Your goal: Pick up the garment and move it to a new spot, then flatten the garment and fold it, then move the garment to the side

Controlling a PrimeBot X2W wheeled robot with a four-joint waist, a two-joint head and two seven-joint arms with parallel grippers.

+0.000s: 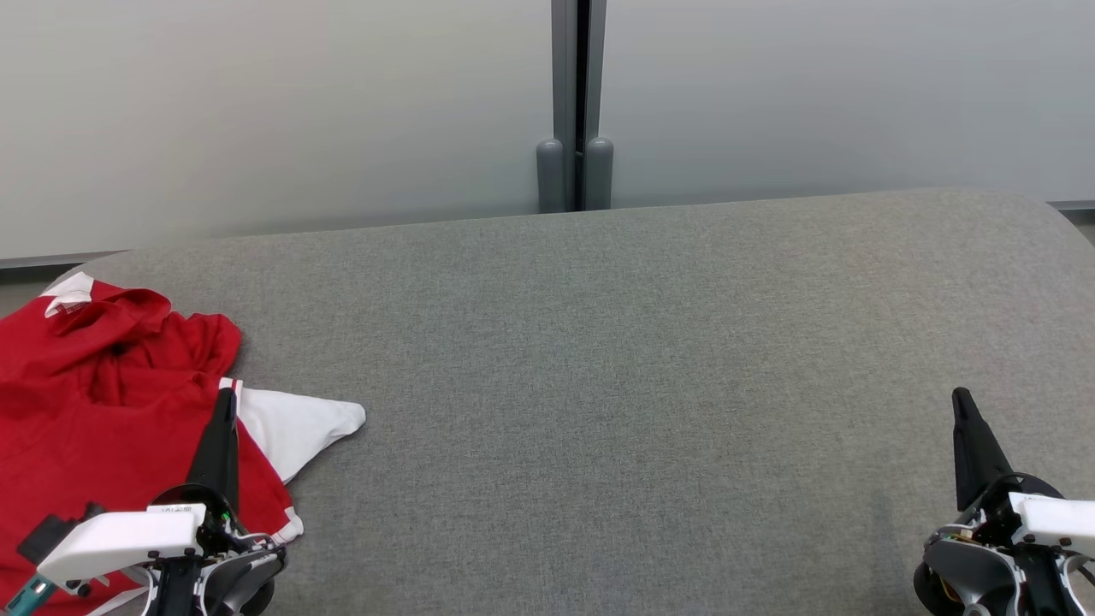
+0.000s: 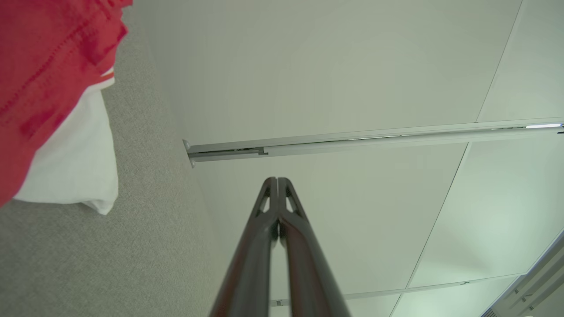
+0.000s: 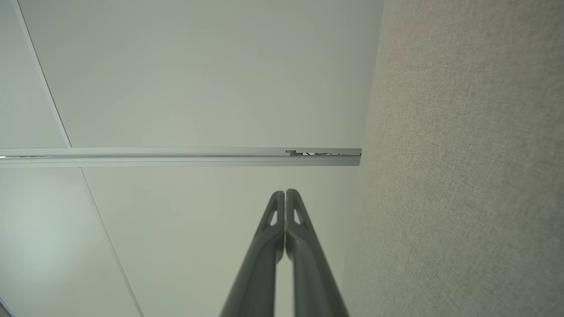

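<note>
Overhead, from the head view, the red garment (image 1: 103, 402) lay crumpled at the far left edge of the grey, fabric-covered tabletop (image 1: 599, 385), partly cut off by the frame. A white sleeve (image 1: 295, 423) stuck out from it to the right, lying flat on the grey cloth. The left pincer (image 1: 226, 400) sat at the lower left with its dark fingers pressed together into a single point. That point overlapped the garment just where red met white, and I could not tell whether it touched the cloth. The right pincer (image 1: 962, 399) sat at the lower right over bare tabletop, well apart from the garment, its fingers likewise together and holding nothing. Pale wall panels (image 1: 257, 111) rose behind the tabletop, split by a dark upright post (image 1: 577, 103).

From the left wrist view, the left pincer (image 2: 277, 180) had both fingers closed against each other, empty, pointing towards the pale wall. The garment (image 2: 44, 66) filled the upper left corner, with the white sleeve (image 2: 75, 163) beneath it on the tabletop (image 2: 132, 246), clear of the fingertips. A metal rail (image 2: 352, 141) crossed the wall.

From the right wrist view, the right pincer (image 3: 285, 192) was closed tip to tip with nothing between the fingers. Bare grey tabletop (image 3: 462, 176) ran along the right side, and the rail (image 3: 176, 156) crossed the wall.
</note>
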